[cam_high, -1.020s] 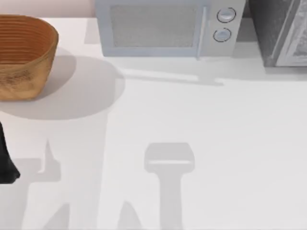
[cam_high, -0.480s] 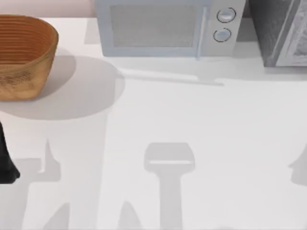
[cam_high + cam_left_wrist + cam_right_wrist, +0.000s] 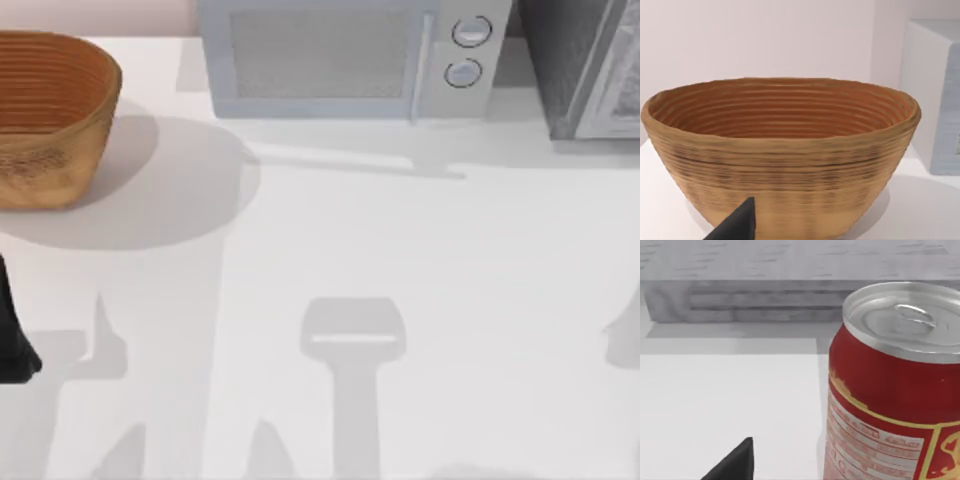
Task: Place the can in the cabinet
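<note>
Red can (image 3: 892, 390) standing upright in the right wrist view, long axis vertical, silver lid and pull tab facing up, printed label toward the camera. Fills the right half of that frame, resting on the white table (image 3: 400, 250), with the grey cabinet (image 3: 740, 295) across the upper part of the frame behind it. Just 1 dark fingertip (image 3: 732, 462) of the right gripper at the lower left of that frame, apart from the can; spread of the right fingers cannot be told, and no hold on the can visible.

Top view: woven basket (image 3: 50, 115) at upper left, microwave (image 3: 345, 55) at upper centre, cabinet corner (image 3: 585, 65) at upper right. Left arm (image 3: 12, 335) parked at the left edge, a dark sliver in the lower left. In the left wrist view, basket (image 3: 782, 155) large and centred, 1 dark fingertip (image 3: 737, 225) at the lower left of that frame, short of the basket wall; opening of the left gripper likewise cannot be told.

Against the frame from 1 second back: basket, microwave, cabinet and left arm unchanged. New grey shadow at the right edge of the top view, at mid-height, absent 1 second ago and present half a second ago, now sitting slightly higher. Faint extra shadow along the bottom edge toward the lower right, wider than half a second ago.
</note>
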Robot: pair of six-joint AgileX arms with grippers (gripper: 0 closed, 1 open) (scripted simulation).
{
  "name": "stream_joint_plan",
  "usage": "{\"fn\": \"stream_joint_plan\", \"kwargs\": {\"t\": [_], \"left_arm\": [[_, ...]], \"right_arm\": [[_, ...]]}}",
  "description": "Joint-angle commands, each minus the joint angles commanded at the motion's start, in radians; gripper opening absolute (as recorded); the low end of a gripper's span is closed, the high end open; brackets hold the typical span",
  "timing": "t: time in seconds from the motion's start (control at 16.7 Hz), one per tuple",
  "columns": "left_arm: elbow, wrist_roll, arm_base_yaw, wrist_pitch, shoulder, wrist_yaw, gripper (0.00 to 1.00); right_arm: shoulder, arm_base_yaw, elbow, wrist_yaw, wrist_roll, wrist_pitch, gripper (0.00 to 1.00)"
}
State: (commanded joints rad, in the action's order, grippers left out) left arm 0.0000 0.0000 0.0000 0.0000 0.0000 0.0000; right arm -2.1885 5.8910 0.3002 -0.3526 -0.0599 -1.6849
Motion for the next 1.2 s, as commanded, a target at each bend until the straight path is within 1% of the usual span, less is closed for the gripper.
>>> {"fn": "stream_joint_plan", "kwargs": {"t": [0.3, 0.6, 1.2], "left_arm": [[0.000, 0.000, 0.000, 0.000, 0.000, 0.000, 1.00], [0.000, 0.000, 0.000, 0.000, 0.000, 0.000, 1.00], [0.000, 0.000, 0.000, 0.000, 0.000, 0.000, 1.00]], "right_arm": [[-0.044, 0.055, 0.148, 0.054, 0.012, 0.100, 1.00], [-0.050, 0.063, 0.170, 0.062, 0.013, 0.116, 1.00], [-0.050, 0.063, 0.170, 0.062, 0.013, 0.116, 0.25]]}}
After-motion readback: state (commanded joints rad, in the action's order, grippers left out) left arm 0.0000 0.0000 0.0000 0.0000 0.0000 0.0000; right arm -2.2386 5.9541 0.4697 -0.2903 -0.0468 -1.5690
